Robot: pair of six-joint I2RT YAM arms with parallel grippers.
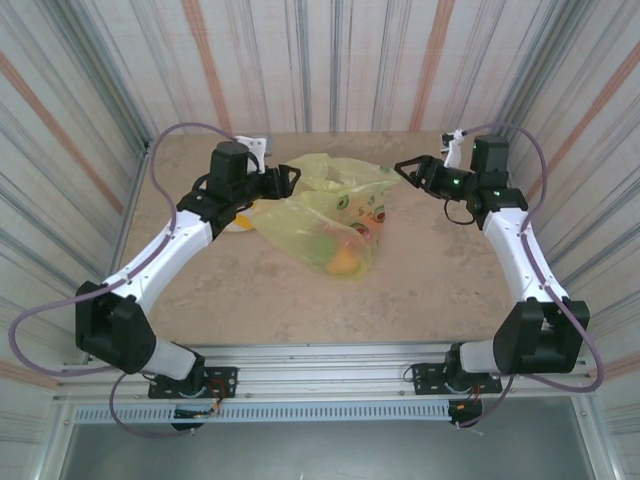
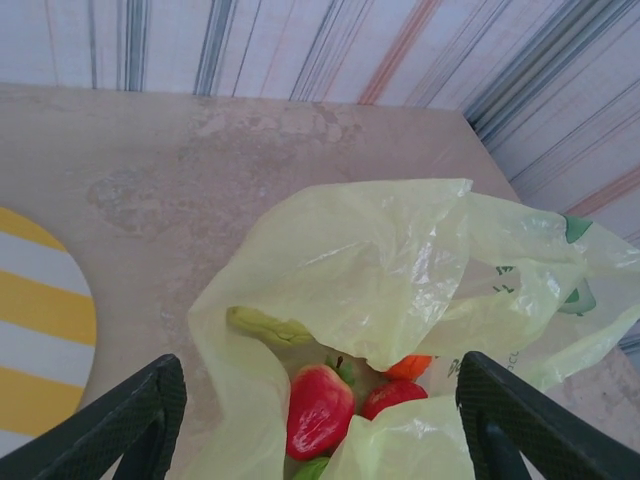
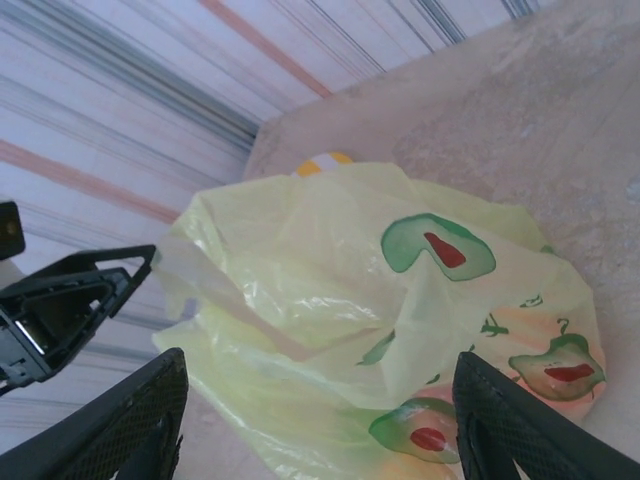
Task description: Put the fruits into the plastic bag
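Observation:
The plastic bag (image 1: 335, 205) lies crumpled in the middle of the table, yellow-green with avocado prints. Fruits lie inside it: a red strawberry (image 2: 318, 410), another red piece (image 2: 392, 396), an orange one (image 2: 408, 366) and a green bit (image 2: 312, 468) show through its mouth. From above, orange and yellow fruits (image 1: 342, 258) glow through the plastic near the bag's front. My left gripper (image 1: 291, 179) hovers open at the bag's left edge, above its mouth (image 2: 322, 425). At the bag's right edge my right gripper (image 1: 404, 173) is open too, facing the bag's side (image 3: 400, 300), with nothing held (image 3: 315, 420).
A round yellow-and-white striped plate (image 2: 35, 330) sits left of the bag, partly under my left arm (image 1: 237, 226). Striped walls close in the table on three sides. The left gripper's fingers (image 3: 70, 290) show in the right wrist view beyond the bag.

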